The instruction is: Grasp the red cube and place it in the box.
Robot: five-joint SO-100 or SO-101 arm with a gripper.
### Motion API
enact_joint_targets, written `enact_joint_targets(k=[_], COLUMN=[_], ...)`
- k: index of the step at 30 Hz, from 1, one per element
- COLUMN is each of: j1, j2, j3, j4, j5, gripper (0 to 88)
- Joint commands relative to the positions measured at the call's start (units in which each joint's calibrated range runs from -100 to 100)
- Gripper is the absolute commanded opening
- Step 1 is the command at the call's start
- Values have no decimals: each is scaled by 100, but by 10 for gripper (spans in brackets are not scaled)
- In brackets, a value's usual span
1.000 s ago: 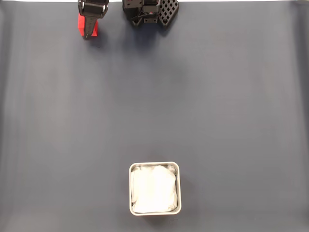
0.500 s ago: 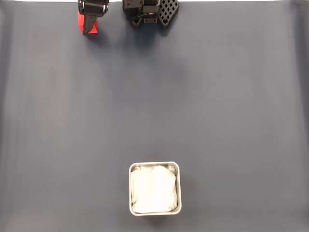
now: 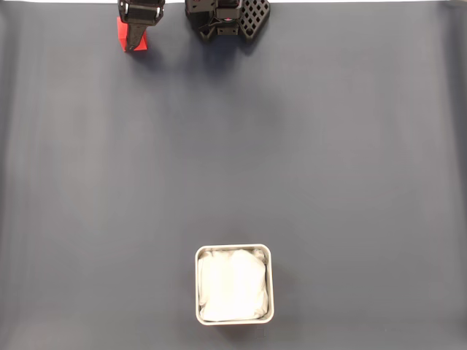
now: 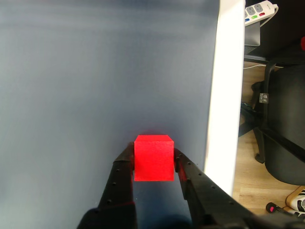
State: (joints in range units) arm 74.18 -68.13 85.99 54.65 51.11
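Observation:
The red cube (image 4: 153,161) sits between my gripper's (image 4: 153,151) two black fingers, which press on its left and right faces; it hangs a little above the dark grey mat. In the fixed view the red cube (image 3: 122,34) is at the top left, partly covered by the gripper (image 3: 133,42) above it. The box (image 3: 271,286), with its pale rim and white cloth lining (image 3: 232,286), stands far off at the bottom centre, nothing else inside it.
The arm's black base (image 3: 226,16) stands at the top edge, right of the gripper. In the wrist view the table's white edge (image 4: 221,95) runs close to the cube's right; beyond it are an office chair (image 4: 286,133) and a power strip (image 4: 259,8).
The gripper and the red cube have shifted slightly toward the top edge of the fixed view. The box has not moved.

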Motion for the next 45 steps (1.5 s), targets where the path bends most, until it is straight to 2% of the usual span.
enact_joint_targets(k=[1,11,23,35,36,45], j1=[25,-380,-1289,-2553,-2979,-3725], j2=[2,348,816,1345,1406,1414], j3=[-277,-1181,-2367,-3252,-3443,-3735], j4=[-31,-23,-39,-80,-121,-129], j5=[44,24,44,39,39,24], gripper=[38,37,34,29,27,23])
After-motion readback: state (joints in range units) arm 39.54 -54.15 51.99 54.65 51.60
